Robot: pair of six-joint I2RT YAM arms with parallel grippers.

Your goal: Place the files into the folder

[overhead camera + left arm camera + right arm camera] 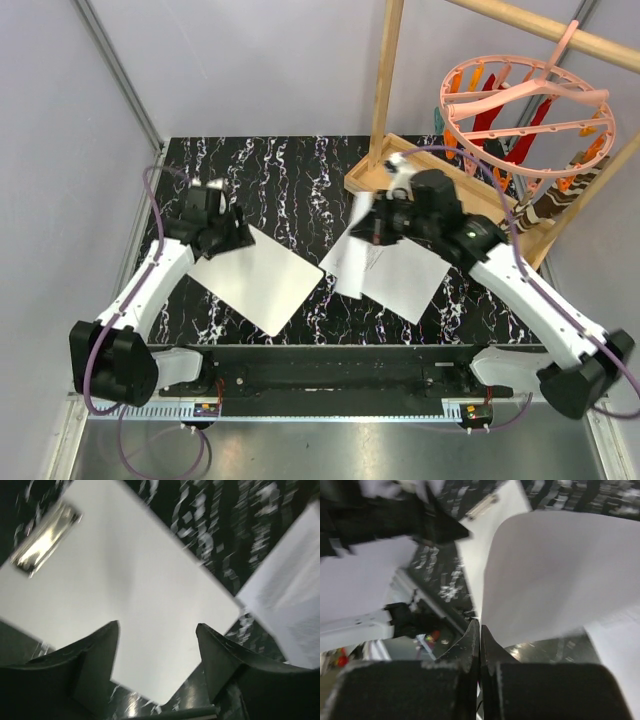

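Note:
The folder (255, 280), a plain white board, lies flat on the black marble table at left centre. Its metal clip (45, 537) shows in the left wrist view. My left gripper (225, 235) is open and hovers over the folder's (140, 590) far-left end, jaws spread and empty (157, 630). My right gripper (375, 228) is shut on the edge of one file sheet (352, 262), lifted and curling (555, 570), pinched at the fingertips (480, 625). More files (410, 275) lie on the table under it, right of the folder, and show in the left wrist view (290, 610).
A shallow wooden tray (385, 175) sits at the back right with a wooden post (386, 80) rising from it. A pink ring hanger (525, 105) with coloured pegs hangs from a rail above the right arm. Grey walls close in both sides.

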